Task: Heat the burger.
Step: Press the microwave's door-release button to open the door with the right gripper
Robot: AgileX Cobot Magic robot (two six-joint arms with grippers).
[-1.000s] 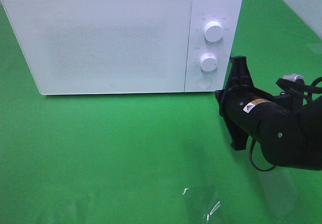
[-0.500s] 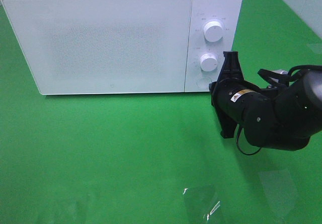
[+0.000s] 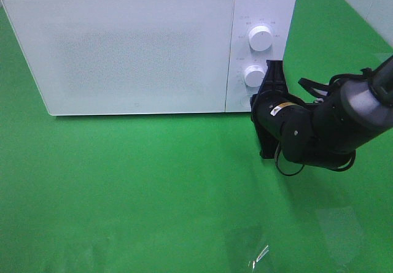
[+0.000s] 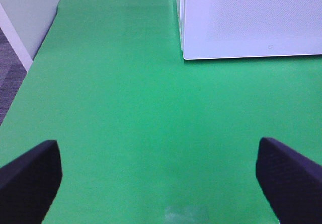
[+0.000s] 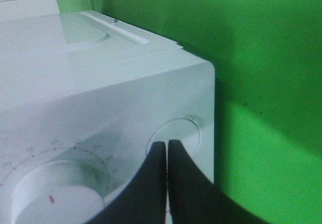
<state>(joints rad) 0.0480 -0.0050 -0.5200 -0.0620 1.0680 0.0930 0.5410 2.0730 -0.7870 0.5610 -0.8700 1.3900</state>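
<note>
The left gripper (image 4: 158, 183) hangs over the green table cover (image 4: 126, 123), in front of the microwave (image 3: 135, 52) and off its left corner, with its fingers (image 4: 30, 178) spread wide. At the microwave's right front, the right gripper (image 5: 167, 151) has its fingers pressed together. Its tips are at the round button (image 5: 183, 128) below the lower dial (image 3: 253, 75); whether they touch it is unclear. The microwave's door is closed. Where the burger is cannot be told.
</note>
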